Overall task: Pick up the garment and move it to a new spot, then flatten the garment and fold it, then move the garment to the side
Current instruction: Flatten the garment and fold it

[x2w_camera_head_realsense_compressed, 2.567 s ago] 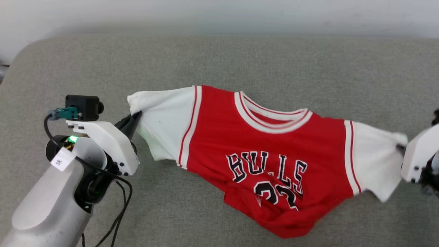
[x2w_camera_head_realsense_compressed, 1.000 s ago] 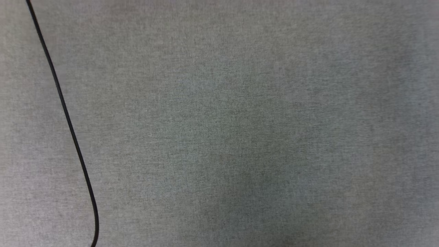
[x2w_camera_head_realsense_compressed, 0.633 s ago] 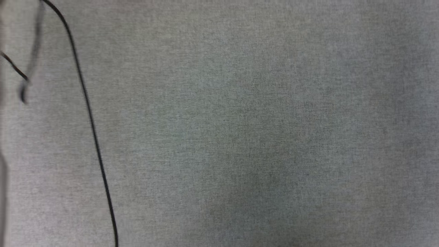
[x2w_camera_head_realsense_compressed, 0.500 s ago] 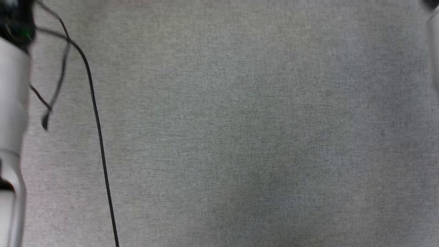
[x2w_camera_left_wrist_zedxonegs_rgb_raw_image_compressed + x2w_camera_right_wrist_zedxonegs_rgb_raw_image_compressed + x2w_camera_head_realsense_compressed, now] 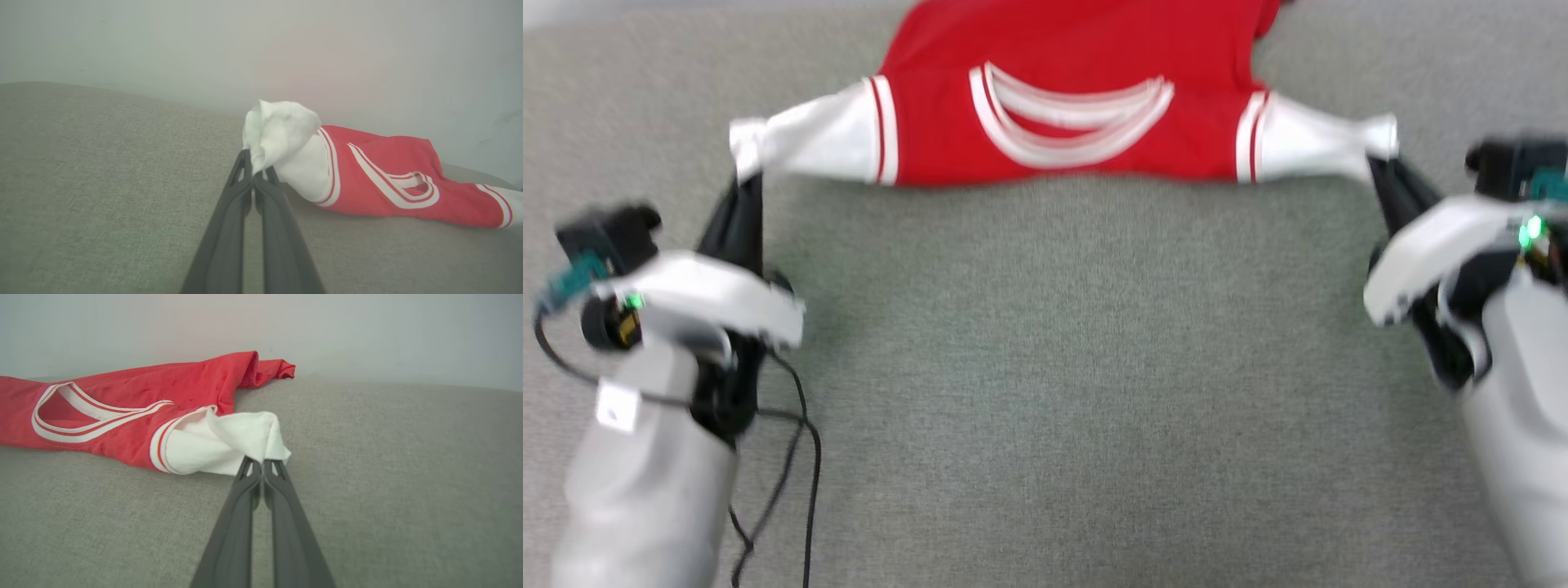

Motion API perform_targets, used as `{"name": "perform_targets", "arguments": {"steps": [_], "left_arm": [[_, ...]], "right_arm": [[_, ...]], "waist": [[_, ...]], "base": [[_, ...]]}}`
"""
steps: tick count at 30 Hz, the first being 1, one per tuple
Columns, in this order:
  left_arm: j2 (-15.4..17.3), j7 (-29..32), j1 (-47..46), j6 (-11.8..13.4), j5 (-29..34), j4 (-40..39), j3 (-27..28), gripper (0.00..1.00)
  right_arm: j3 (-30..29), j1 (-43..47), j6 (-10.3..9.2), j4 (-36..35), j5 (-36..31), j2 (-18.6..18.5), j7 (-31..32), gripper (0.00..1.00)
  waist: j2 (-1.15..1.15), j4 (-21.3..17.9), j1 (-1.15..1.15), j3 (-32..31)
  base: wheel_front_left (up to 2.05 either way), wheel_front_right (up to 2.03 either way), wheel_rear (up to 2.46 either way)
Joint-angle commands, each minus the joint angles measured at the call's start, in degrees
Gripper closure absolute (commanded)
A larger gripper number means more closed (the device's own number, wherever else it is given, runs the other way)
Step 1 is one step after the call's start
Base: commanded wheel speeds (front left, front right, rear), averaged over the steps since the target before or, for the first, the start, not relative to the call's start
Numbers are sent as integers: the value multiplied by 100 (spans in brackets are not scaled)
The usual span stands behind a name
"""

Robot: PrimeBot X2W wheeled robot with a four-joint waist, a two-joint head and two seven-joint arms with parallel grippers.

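The garment (image 5: 1078, 90), a red jersey with white sleeves and a striped collar, lies stretched sideways across the far part of the grey surface, collar toward me and body running off the top edge. My left gripper (image 5: 747, 175) is shut on the bunched tip of the left white sleeve (image 5: 278, 130). My right gripper (image 5: 1376, 159) is shut on the bunched tip of the right white sleeve (image 5: 245, 439). Both sleeves are pulled taut outward. In the wrist views the left gripper (image 5: 254, 173) and right gripper (image 5: 261, 461) pinch white cloth at their tips. The chest lettering is hidden.
A grey fabric-covered surface (image 5: 1078, 392) spreads between and in front of the arms. A pale wall (image 5: 261, 49) rises just behind the garment. A black cable (image 5: 800, 457) loops beside my left forearm.
The head view has swung up from bare grey fabric, so garment and both arms are in view again. Compared with the earliest frame, the garment now lies farther away, stretched straighter between the grippers.
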Motion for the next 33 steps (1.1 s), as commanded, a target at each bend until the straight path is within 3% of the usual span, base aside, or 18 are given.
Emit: {"name": "perform_targets", "arguments": {"steps": [1,9,18,24,30,31,32,33], "left_arm": [[-66,-26,385,-12,100,-152,131,100],[-347,-27,2060,77,311,-656,458,100],[-603,-27,3889,372,237,-1206,666,100],[-731,-27,4601,566,426,-1759,887,100],[-813,-27,4869,617,904,-2088,872,100],[-826,-27,4864,597,983,-2131,859,100],[-845,-27,4855,582,1047,-2167,845,100],[-857,-27,4833,559,1131,-2201,825,100]], "right_arm": [[-66,432,-6,-207,70,-38,56,100],[-727,2448,-6,-1492,189,23,540,100],[-1844,4854,-6,-3066,26,749,1097,100],[-2064,5794,-6,-3663,-115,1037,1446,100],[-1956,6073,-6,-3860,-582,1098,1587,100],[-1913,6039,-6,-3844,-618,1106,1595,77],[-1875,5969,-6,-3832,-633,1108,1592,46],[-1855,5876,-6,-3807,-586,1109,1598,0]], "waist": [[0,44,1,-443],[0,111,1,-1294],[0,221,1,-2067],[0,211,1,-2222],[0,234,1,-2227],[0,242,1,-2218],[0,253,1,-2205],[0,267,1,-2183]], "base": [[0,0,0],[0,0,0],[0,0,0],[0,0,0],[0,0,0],[0,0,0],[0,0,0],[0,0,0]]}}
